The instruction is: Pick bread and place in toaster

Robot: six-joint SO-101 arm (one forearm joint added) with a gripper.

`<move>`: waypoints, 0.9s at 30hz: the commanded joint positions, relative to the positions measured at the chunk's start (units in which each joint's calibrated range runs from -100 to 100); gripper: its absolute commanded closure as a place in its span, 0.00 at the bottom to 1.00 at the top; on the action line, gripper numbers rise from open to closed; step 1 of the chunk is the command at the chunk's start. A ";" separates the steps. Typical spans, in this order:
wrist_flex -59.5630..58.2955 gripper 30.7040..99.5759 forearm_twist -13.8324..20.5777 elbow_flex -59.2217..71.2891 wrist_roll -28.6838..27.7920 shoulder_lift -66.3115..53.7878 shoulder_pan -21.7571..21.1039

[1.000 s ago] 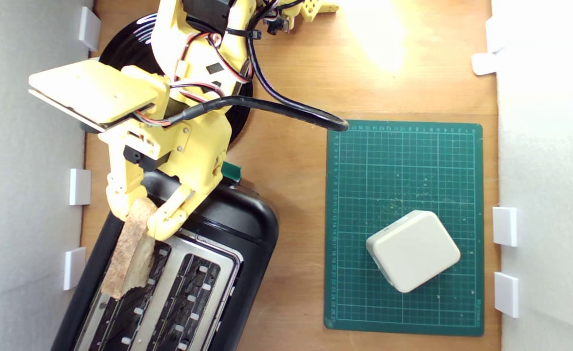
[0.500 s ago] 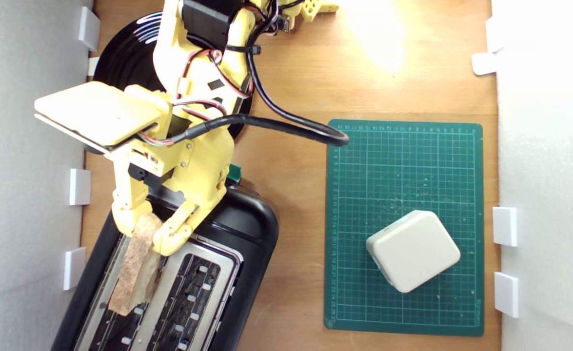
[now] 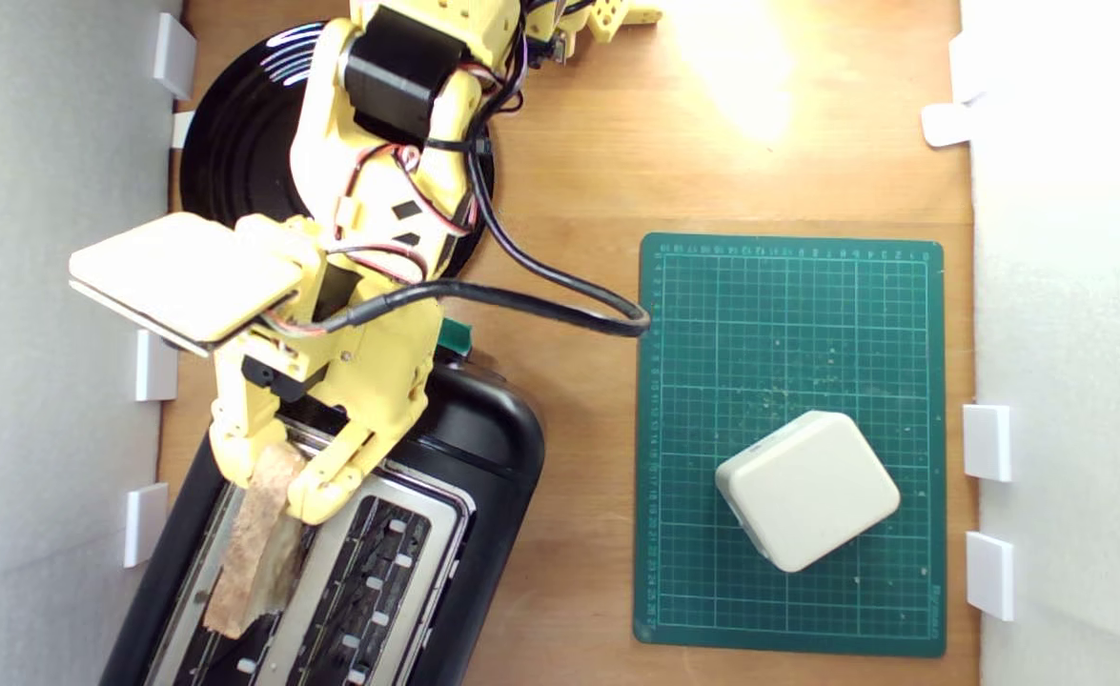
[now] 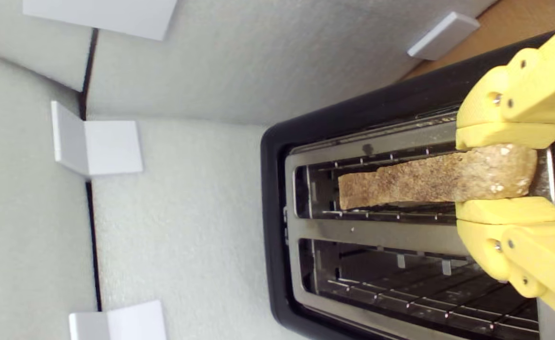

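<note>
Wrist and exterior views show jaws clamping the bread [image 4: 440, 178] inside the toaster [image 4: 376, 231] slot

Wooden desk [image 3: 569, 171], light brown, bright glare patch near the far edge. Pale foam walls on the exterior view's left and right, held by white brackets [image 3: 987, 442] standing at the desk's edges.

Directly on the desk:
- toaster [image 3: 498, 448], black with silver top plate, at the exterior view's lower left, set at an angle, partly out of frame.
- round black plate [image 3: 235, 143], upper left, just beyond the toaster, partly under the arm.
- green cutting mat [image 3: 788, 324], right of centre, lying flat and speckled with crumbs, well apart from the toaster.
</note>
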 commanded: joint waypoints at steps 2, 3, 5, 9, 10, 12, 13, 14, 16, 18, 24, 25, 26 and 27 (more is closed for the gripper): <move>0.28 0.73 -0.74 -0.93 -0.37 -0.04 0.58; 0.28 0.73 -0.83 -0.93 -0.42 -0.21 0.50; 0.28 0.72 -1.65 -0.93 -0.42 -0.37 0.42; 0.28 0.55 -2.01 -0.93 -0.05 -0.46 0.34; 0.36 0.50 -2.01 -0.93 0.00 -0.46 0.34; 0.36 0.40 -1.92 -0.93 0.05 -0.46 0.26; 0.36 0.36 -1.92 -1.02 0.05 -0.46 0.26; 0.36 0.32 -1.83 -1.02 0.05 -0.54 0.26; 0.36 0.28 -1.83 -1.02 0.05 -0.62 0.34; 0.36 0.25 -1.92 -1.02 0.10 -1.96 0.42; 0.36 0.25 -2.10 -0.84 0.42 -7.20 0.50; 0.36 0.25 -2.83 -0.75 0.37 -8.94 0.74; 0.36 0.25 -3.82 -0.66 0.37 -10.77 0.90; 0.45 0.25 -5.18 -0.48 0.21 -13.52 0.98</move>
